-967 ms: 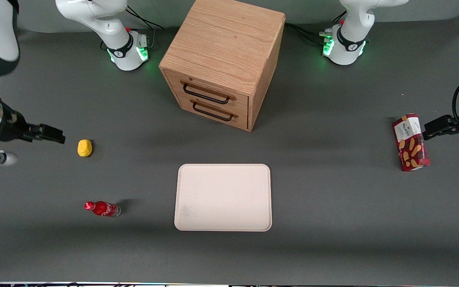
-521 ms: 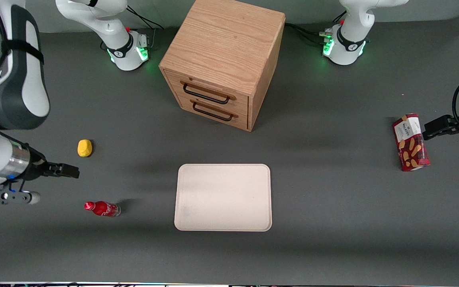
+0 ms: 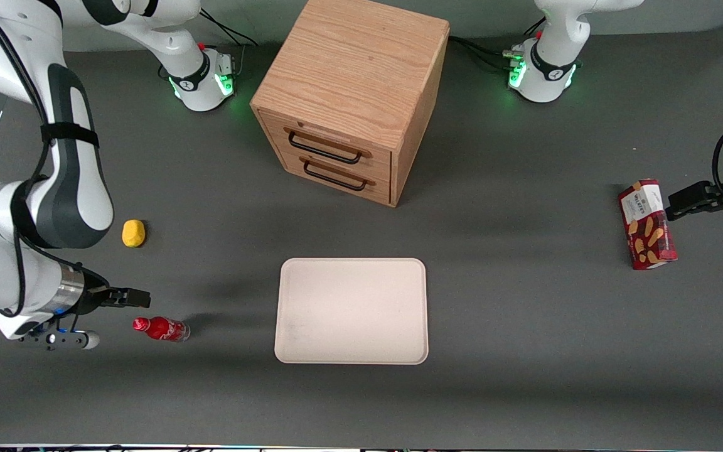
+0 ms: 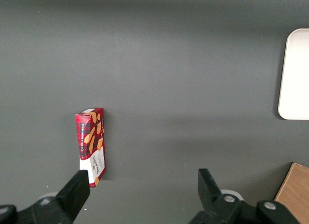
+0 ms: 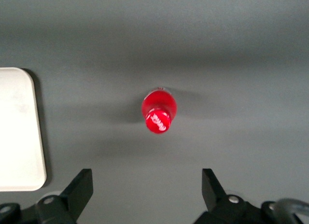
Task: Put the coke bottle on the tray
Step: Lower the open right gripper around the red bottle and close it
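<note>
— Grey bench: where is the arm?
— It has swung down from near the yellow lump; its gripper now hovers above the coke bottle, fingers spread wide, holding nothing.
— And the bottle?
— Standing upright near the working arm's end, bare bench between it and the tray.

Even, soft overhead light fills the scene, leaving broad, faint shadow bands across the matte dark grey table. The oak-grained wooden drawer cabinet casts a diffuse shadow toward the parked arm's end. The small red coke bottle throws a short soft shadow on the table beside it. The pale cream rectangular tray is bright but not glaring. The right arm's gripper, fingers spread, looks slightly soft in the wrist view.
</note>
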Controlling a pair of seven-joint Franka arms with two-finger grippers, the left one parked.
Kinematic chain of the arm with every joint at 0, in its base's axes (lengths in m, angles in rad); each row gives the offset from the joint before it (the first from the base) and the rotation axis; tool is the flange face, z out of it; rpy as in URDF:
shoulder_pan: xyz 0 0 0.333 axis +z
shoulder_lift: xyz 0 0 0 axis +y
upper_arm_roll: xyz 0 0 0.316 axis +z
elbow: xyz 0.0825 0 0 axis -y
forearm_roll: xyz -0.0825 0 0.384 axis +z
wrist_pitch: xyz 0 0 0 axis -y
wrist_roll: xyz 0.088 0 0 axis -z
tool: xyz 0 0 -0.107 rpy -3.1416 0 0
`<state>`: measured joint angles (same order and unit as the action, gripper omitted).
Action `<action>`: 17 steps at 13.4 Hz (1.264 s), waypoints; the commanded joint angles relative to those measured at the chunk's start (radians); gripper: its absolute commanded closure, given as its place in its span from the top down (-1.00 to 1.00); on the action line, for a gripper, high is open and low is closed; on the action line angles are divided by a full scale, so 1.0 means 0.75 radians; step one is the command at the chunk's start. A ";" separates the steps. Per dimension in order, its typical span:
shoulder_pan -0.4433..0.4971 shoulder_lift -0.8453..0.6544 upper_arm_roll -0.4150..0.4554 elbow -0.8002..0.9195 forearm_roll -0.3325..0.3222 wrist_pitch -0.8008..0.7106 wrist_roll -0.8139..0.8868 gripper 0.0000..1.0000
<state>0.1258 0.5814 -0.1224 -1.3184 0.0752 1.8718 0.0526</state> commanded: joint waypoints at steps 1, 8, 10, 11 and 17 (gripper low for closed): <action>-0.027 0.079 0.016 0.036 0.018 0.069 -0.056 1.00; -0.033 0.174 0.016 -0.017 0.020 0.251 -0.097 1.00; -0.033 0.184 0.016 -0.020 0.020 0.259 -0.097 0.97; -0.033 0.184 0.016 -0.020 0.020 0.259 -0.097 0.78; -0.031 0.196 0.016 -0.020 0.020 0.257 -0.099 -0.73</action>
<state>0.1121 0.7284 -0.1193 -1.3243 0.0772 2.0477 0.0060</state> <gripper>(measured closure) 0.586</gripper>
